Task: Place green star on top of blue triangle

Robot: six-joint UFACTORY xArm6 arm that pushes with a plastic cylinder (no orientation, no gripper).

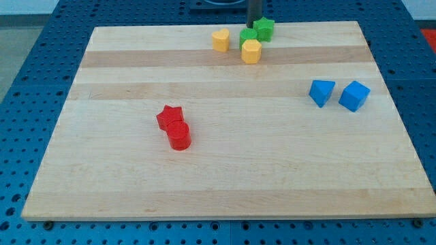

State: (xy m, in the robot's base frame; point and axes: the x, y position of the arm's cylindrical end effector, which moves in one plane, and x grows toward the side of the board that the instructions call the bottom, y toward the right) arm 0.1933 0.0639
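The tip (255,26) touched the green star (264,29) at the counter's (204,177) twelve o'clock. The blue triangle (321,92) sat at three o'clock, well apart: hardly begun.

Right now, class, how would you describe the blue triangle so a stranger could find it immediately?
Start at the wooden board and look to the view's right, about mid-height, where two blue blocks sit side by side. The blue triangle is the left one, wedge-shaped and narrowing downward, unlike the squarer blue cube beside it.
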